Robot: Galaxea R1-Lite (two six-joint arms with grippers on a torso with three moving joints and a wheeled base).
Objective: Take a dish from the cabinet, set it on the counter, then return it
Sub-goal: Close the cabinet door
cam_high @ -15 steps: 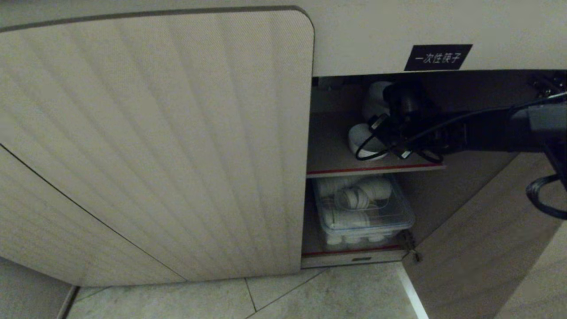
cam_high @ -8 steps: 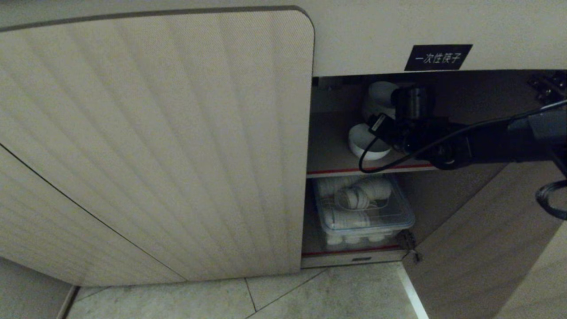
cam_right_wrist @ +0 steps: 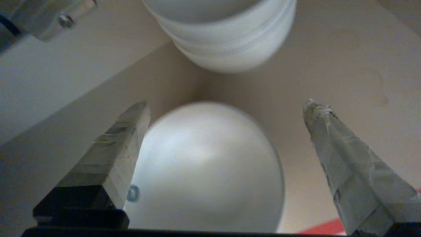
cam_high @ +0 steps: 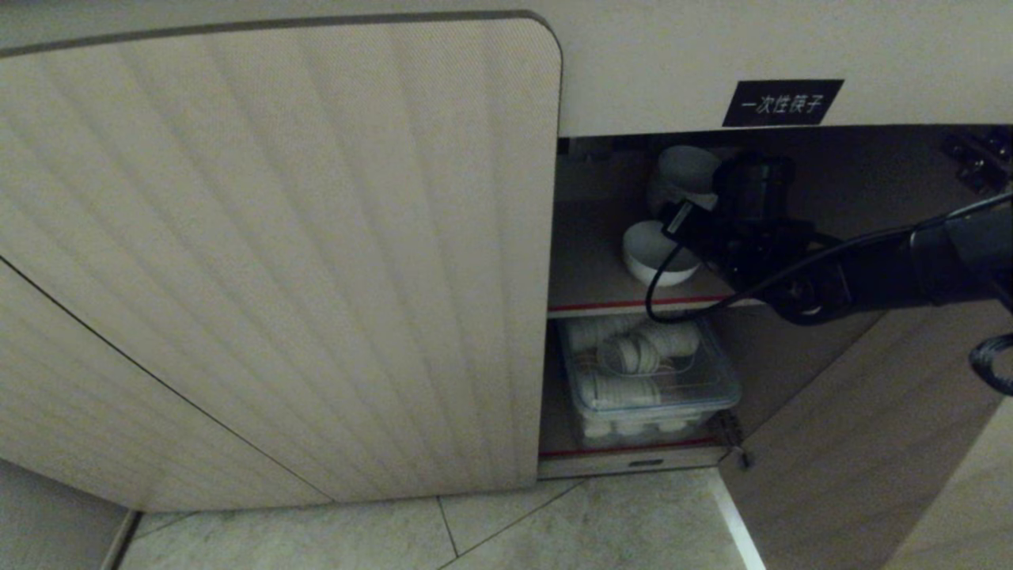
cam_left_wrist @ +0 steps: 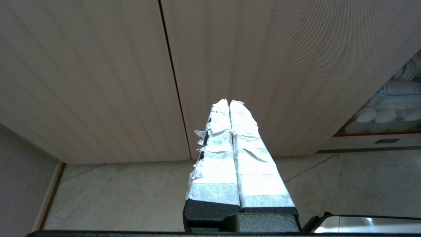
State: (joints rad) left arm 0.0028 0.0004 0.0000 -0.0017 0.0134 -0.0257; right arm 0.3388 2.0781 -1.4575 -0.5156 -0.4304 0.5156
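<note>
white dish point(cam_high: 654, 252) upright on cabinet point(cam_high: 601, 277) upper shelf

Right gripper point(cam_right_wrist: 227, 112) reaches forward, jaws spread wide; left gripper point(cam_left_wrist: 229, 102) closed, idle.

The dish point(cam_right_wrist: 204, 164) looks glazed, smooth ceramic with a soft sheen. The cabinet point(cam_high: 277, 261) door is matt and finely fluted. Wrinkled, fraying tape wraps the left gripper point(cam_left_wrist: 229, 102).

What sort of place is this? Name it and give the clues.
Probably a kitchen, seen low at floor level: a fluted cabinet with one side open, white bowls on its red-edged shelf, a clear tub of white dishes below, and tiled floor.
</note>
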